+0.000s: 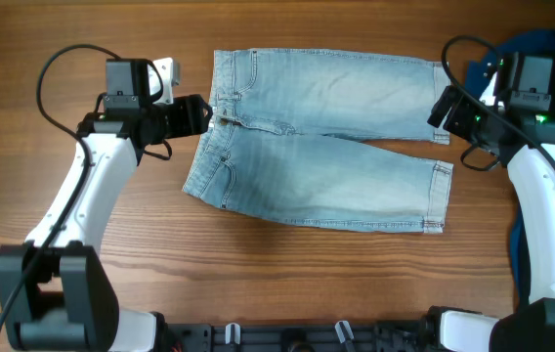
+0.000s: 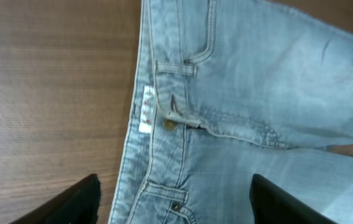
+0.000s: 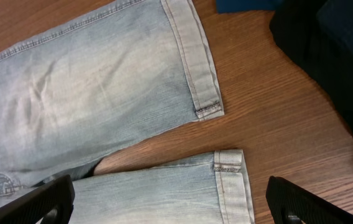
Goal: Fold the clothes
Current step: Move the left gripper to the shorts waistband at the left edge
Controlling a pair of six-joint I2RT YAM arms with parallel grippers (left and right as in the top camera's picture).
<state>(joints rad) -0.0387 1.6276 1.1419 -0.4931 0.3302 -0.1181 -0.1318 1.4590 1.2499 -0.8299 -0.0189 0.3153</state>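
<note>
- The left end effector [image 1: 204, 115] is held apart over the waistband [image 2: 140, 118] of the denim shorts [image 1: 326, 137], laid flat on the table [image 1: 287, 284].
- The right end effector [image 1: 441, 108] is spread wide at their hems [image 3: 207, 106].
- First-fold grasping is judged underway; matched pinches are needed.

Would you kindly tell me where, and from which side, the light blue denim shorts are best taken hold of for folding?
Grip the light blue denim shorts at the waistband, coming down from the left, where the open left hand hovers. They lie flat on the wooden table, and that thick stitched band is a free edge a finger can probably slide under.
</note>
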